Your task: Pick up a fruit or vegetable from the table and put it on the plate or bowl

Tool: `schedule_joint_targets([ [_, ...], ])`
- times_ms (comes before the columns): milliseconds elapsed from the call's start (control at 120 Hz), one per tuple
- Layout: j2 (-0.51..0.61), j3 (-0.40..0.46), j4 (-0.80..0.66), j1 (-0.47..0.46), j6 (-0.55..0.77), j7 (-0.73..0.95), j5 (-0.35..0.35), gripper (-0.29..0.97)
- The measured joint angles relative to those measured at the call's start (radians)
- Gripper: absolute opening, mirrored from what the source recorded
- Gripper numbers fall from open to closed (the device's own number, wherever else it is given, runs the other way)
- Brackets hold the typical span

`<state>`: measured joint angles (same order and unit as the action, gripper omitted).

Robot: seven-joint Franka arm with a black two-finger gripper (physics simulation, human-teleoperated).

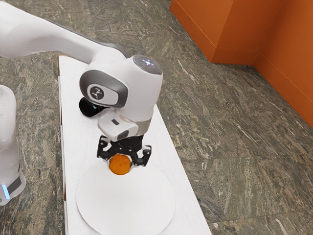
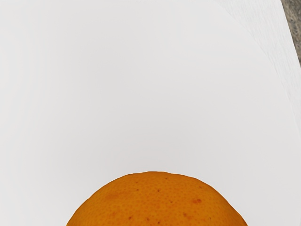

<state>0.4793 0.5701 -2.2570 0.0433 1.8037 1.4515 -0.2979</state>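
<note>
Grey-green veined stone floor all round, with orange walls in the upper right of the exterior view. White counter runs from upper left down to the bottom centre of that frame, narrow and plain. Round white plate sits flat on its near end, at lower centre.

My gripper points straight down over the plate's far rim, the fingers clamped on the orange from both sides. The orange hangs at that rim, just above it; I can't tell if it touches.

A black object sits on the counter behind the arm, mostly hidden, so I can't identify it.

Wrist view: the orange's pitted skin at the lower edge, flat white surface beyond it, and a sliver of floor in the top right corner.
</note>
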Motion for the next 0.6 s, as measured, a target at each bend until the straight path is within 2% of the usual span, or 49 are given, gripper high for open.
schedule_joint_targets([
  [83, -0.002, 0.018, 0.0, 0.008, 0.002, -0.007, -0.01, 0.31],
  [192, -0.002, 0.089, 0.0, 0.06, 0.003, -0.015, -0.031, 0.32],
  [342, -0.001, 0.128, 0.002, 0.082, 0.007, -0.023, -0.042, 0.54],
  [517, -0.003, 0.141, 0.017, 0.088, 0.034, -0.03, -0.044, 0.64],
  [558, -0.025, 0.116, 0.076, 0.092, 0.037, -0.03, -0.044, 0.65],
  [600, -0.105, -0.029, 0.224, 0.038, 0.017, -0.029, -0.019, 0.66],
])
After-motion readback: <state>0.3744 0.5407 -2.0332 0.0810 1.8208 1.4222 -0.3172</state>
